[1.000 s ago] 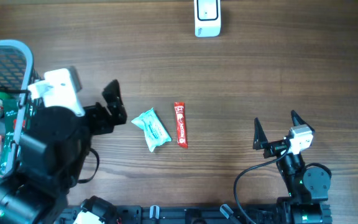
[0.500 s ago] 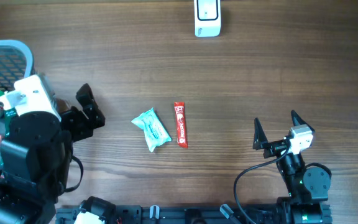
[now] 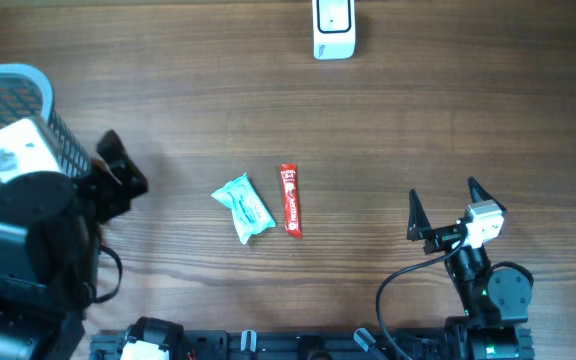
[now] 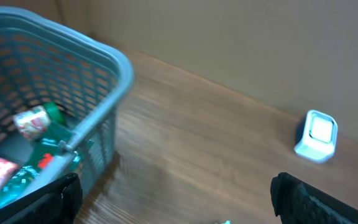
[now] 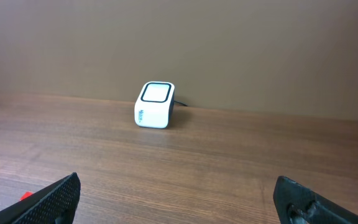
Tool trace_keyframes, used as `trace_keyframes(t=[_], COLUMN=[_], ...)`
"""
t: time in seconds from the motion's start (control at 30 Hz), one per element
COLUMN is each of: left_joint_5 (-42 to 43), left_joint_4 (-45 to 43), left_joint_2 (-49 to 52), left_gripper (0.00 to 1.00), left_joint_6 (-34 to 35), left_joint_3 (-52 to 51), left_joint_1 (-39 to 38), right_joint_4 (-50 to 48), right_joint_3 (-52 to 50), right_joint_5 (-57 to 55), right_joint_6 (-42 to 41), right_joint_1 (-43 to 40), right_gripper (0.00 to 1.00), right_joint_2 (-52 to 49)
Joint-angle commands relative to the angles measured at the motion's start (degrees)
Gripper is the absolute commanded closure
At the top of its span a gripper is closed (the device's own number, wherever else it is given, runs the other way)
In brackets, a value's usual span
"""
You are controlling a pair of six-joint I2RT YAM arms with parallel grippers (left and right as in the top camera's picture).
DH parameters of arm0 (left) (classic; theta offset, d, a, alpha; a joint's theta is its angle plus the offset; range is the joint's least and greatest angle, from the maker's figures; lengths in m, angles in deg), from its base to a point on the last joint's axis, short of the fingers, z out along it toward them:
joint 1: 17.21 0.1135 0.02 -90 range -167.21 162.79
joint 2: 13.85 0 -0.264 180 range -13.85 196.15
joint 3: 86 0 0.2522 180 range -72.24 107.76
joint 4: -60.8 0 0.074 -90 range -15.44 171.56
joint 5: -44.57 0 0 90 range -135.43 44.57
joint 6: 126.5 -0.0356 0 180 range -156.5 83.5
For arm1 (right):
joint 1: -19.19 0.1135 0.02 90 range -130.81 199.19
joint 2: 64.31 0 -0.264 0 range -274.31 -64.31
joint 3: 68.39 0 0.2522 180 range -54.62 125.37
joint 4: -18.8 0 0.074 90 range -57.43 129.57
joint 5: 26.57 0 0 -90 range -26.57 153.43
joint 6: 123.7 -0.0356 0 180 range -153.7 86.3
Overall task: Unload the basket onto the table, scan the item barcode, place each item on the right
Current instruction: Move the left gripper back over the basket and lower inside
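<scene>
While the left gripper (image 3: 116, 180) and the right gripper (image 3: 442, 195) are both standing wide open and holding nothing, two things are lying in the middle of the table (image 3: 468, 110): a teal packet (image 3: 243, 208) and, just beside it on the right, a red stick (image 3: 290, 200). The scanner (image 3: 333, 28) is sitting at the far edge, beyond the stick and slightly right. The stick's long axis is running near to far, and the packet is lying slanted. The left gripper is hanging by the basket (image 3: 28, 75), nearer the packet, while the right is sitting slightly nearer the stick. I cannot tell which item is meant.
</scene>
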Motion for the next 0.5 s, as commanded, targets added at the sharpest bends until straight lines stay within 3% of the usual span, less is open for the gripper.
trace_keyframes(t=[0.0,0.47], left_joint_5=[0.0,10.3], left_joint_4=[-0.3,2.2], left_joint_2=[1.9,9.9], left_gripper=[0.0,0.0], left_joint_6=[0.3,5.2], left_joint_3=[4.4,9.9], left_joint_1=[5.3,31.4], right_joint_4=[-0.2,-0.2], right_joint_3=[-0.1,-0.1], right_joint_5=[-1.0,-1.0], right_joint_6=[1.0,1.0], right_joint_1=[0.2,0.2], right_gripper=[0.0,0.0], right_joint_2=[0.3,0.3])
